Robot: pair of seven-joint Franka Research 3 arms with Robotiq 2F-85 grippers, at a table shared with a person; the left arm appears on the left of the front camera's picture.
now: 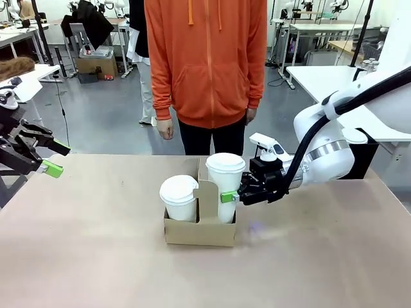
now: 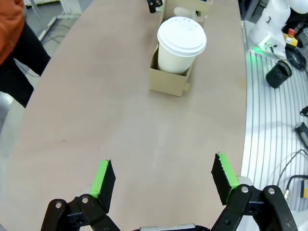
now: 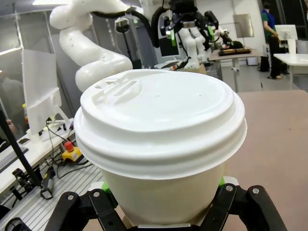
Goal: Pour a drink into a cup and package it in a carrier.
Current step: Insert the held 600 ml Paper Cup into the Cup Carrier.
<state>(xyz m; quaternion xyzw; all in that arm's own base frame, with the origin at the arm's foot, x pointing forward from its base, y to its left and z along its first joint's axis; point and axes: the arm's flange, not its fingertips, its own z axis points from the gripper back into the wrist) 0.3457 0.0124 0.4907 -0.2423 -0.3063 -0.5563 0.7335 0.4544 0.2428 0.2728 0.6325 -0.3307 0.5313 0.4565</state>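
Carrier [image 1: 200,230]: upright lidded cup [image 1: 225,186] going in, pinched by right gripper [image 1: 232,196], plus seated cup [image 1: 178,198]; left gripper [image 2: 163,180] spread.

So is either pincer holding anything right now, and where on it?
The right pincer grips the lidded cup by its side wall, below the lid, as it is lowered into the cardboard carrier. The left pincer is open and holds nothing.

The cup [image 1: 225,183] is partway into the carrier [image 1: 200,230], right of the seated cup [image 1: 178,197], seemingly the far pocket.
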